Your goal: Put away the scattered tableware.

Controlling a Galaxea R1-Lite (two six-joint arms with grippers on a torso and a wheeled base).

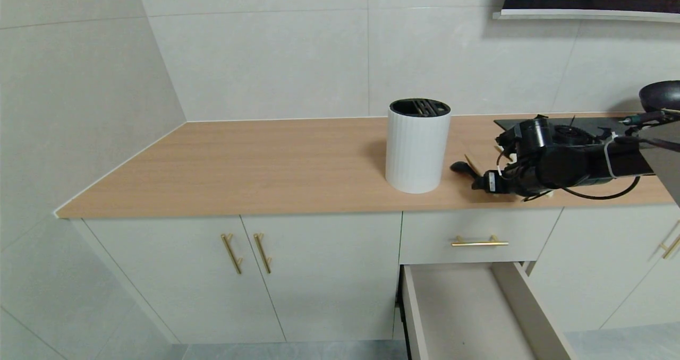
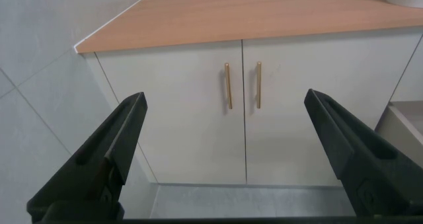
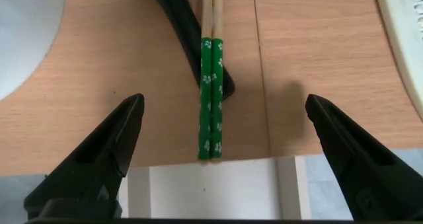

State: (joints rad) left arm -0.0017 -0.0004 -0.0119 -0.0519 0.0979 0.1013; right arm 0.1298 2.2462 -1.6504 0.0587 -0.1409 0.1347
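Note:
A pair of wooden chopsticks [image 3: 211,98] with green patterned ends lies on the wooden counter [image 1: 265,163], the green ends at the counter's front edge. A black spoon [image 3: 182,26] lies under them, crossing at an angle; its bowl [image 1: 459,167] points toward a white ribbed utensil holder [image 1: 417,147] with a black slotted top. My right gripper [image 3: 223,105] hovers open over the chopsticks, one finger on each side and apart from them; it sits just right of the holder [image 1: 481,182]. My left gripper [image 2: 223,102] is open and holds nothing, above counter height, facing the cabinet doors [image 2: 244,112].
An open drawer [image 1: 467,312] sticks out below the counter, under a shut drawer with a gold handle [image 1: 479,241]. A black cooktop [image 1: 584,126] with a dark pan [image 1: 661,94] is at the far right. A pale object's edge [image 3: 403,39] lies beside the chopsticks.

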